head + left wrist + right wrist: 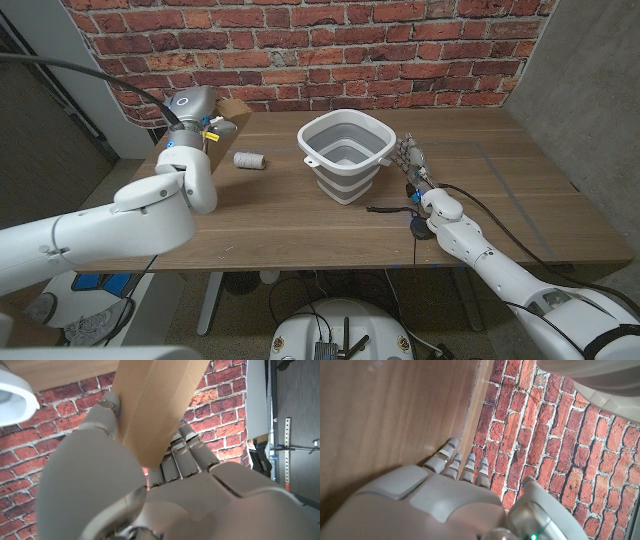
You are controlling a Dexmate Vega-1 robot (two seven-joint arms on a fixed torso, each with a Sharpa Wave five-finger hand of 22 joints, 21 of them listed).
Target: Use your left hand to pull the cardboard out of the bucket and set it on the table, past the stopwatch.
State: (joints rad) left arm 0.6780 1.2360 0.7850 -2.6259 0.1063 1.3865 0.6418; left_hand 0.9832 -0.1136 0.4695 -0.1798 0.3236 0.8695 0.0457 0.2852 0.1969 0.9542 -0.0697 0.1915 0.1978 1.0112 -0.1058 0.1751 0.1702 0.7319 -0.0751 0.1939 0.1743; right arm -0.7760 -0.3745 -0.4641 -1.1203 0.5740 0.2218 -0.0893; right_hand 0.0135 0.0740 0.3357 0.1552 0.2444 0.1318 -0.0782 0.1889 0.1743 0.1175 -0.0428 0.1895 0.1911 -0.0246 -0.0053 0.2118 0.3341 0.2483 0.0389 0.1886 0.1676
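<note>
While the left hand (165, 485) grips the cardboard (155, 405) between thumb and fingers at the worktop's (280, 215) far left, a stopwatch (248, 160) lies just right of it. Farther right stands the bucket (345, 155), beside the right hand (412, 165), fingers straight, holding nothing.

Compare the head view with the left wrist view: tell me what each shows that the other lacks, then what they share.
Head view alone: the whole grey collapsible bucket at mid-table, the stopwatch to its left, the wooden table, and the right hand standing beside the bucket with nothing in it.

Left wrist view alone: a close look at the grip, with the fingers on one face of the cardboard and the thumb on the other.

Both: the left hand holding the cardboard at the table's far left corner, out of the bucket, and the brick wall behind.
</note>
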